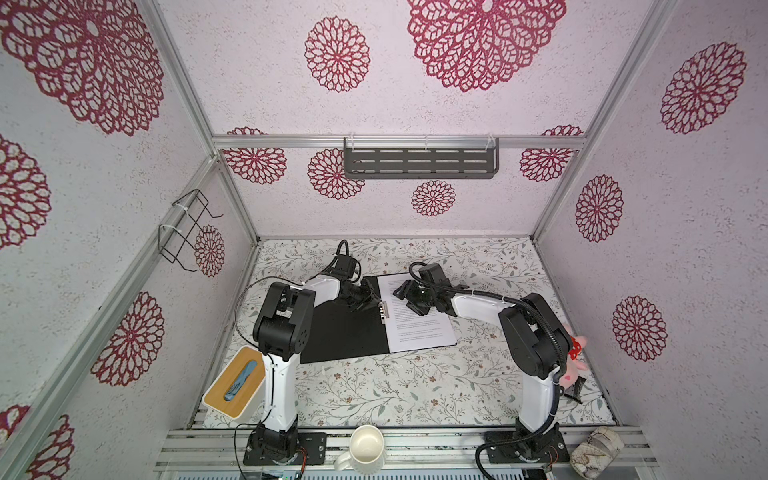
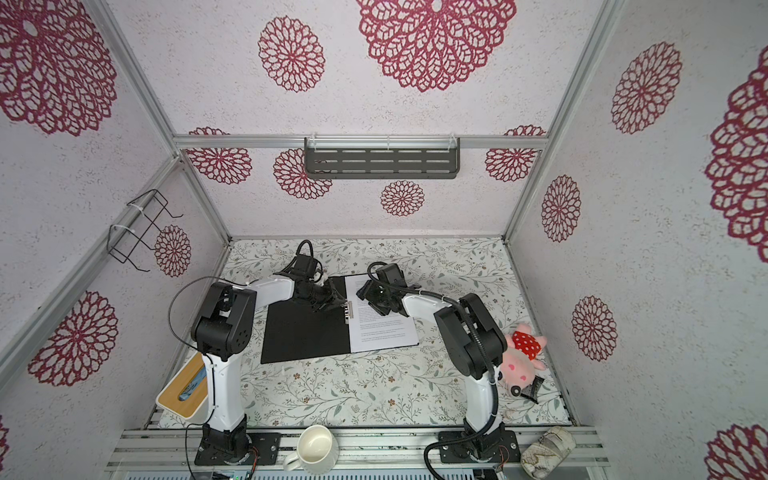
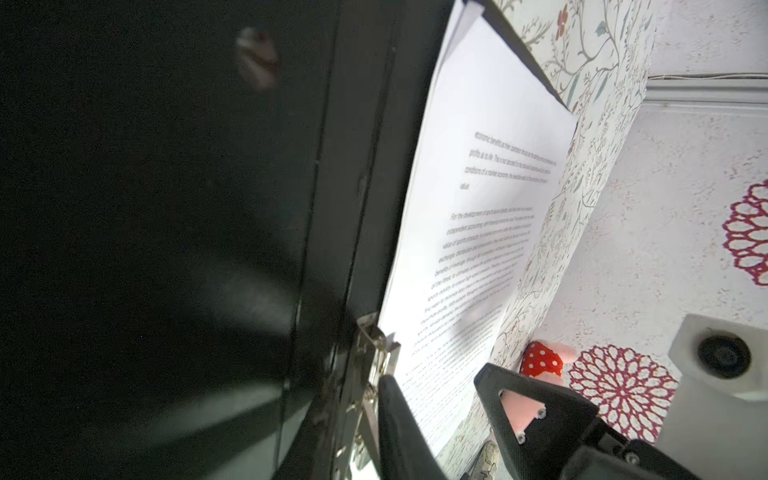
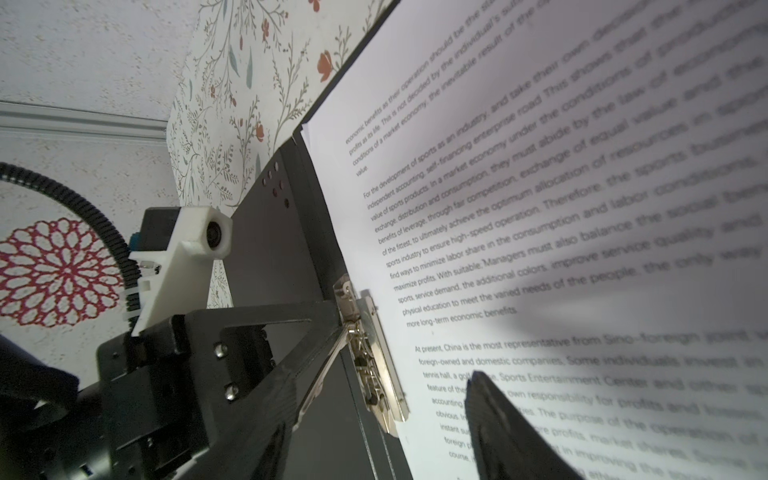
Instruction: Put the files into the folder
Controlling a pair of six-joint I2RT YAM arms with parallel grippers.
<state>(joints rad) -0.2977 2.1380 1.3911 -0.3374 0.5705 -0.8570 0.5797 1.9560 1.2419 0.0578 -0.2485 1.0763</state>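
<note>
My left pincer (image 3: 434, 374), fingers a little apart and gripping nothing, rests one finger against the metal clip (image 4: 370, 353) at the spine of the open folder (image 1: 345, 332), while my right pincer (image 1: 405, 300) hangs spread wide over the files (image 1: 419, 332) lying in its right half.

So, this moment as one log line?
folder open | files inside | left gripper at metal clip | right gripper over files

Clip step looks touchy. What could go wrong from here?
1. The left gripper sits at the thin lever of the metal clip; it might slip off and the clip snap.
2. The files fan out at one corner, so they may clamp askew.
3. The right gripper above them could drag the top sheet.
</note>
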